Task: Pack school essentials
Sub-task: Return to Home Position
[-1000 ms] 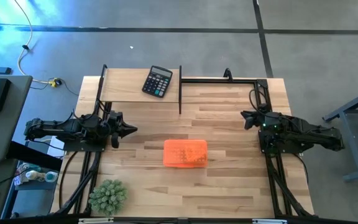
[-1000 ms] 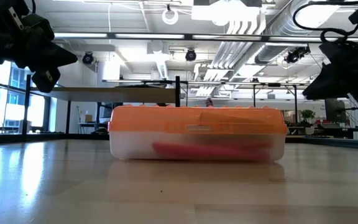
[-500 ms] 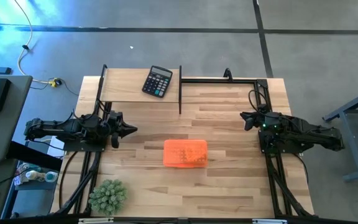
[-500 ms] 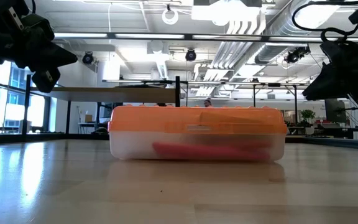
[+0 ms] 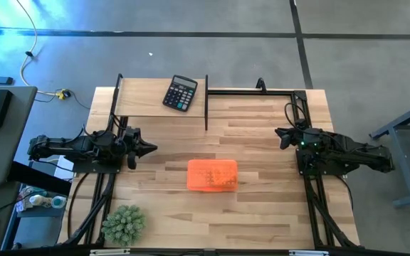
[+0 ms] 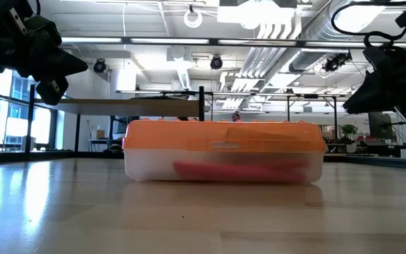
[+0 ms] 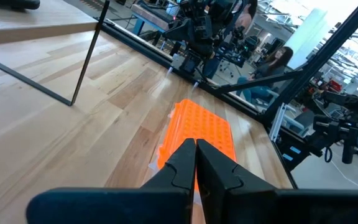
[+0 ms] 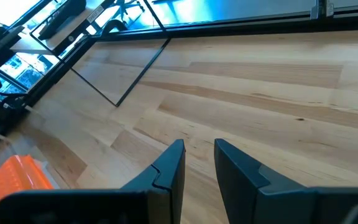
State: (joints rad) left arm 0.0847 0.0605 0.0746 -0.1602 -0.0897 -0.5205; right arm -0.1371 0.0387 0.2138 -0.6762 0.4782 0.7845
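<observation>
A shut box with an orange lid [image 5: 212,175] and clear walls rests on its base in the middle of the table. Through its wall [image 6: 238,169] a long red-pink thing shows lying inside; the other school essentials are hidden. My left gripper [image 5: 151,148] hovers drawn back at the table's left edge, shut and empty, pointing toward the box [image 7: 197,124]. My right gripper [image 5: 280,135] hovers at the right edge, its fingers [image 8: 169,165] a little apart with nothing between them; the box's corner [image 8: 14,180] lies off to its side.
A black calculator [image 5: 180,93] lies on a raised wooden shelf at the far left. A thin black frame [image 5: 206,103] stands along the far edge. A spiky green plant [image 5: 123,224] sits at the near left corner. Bare wood surrounds the box.
</observation>
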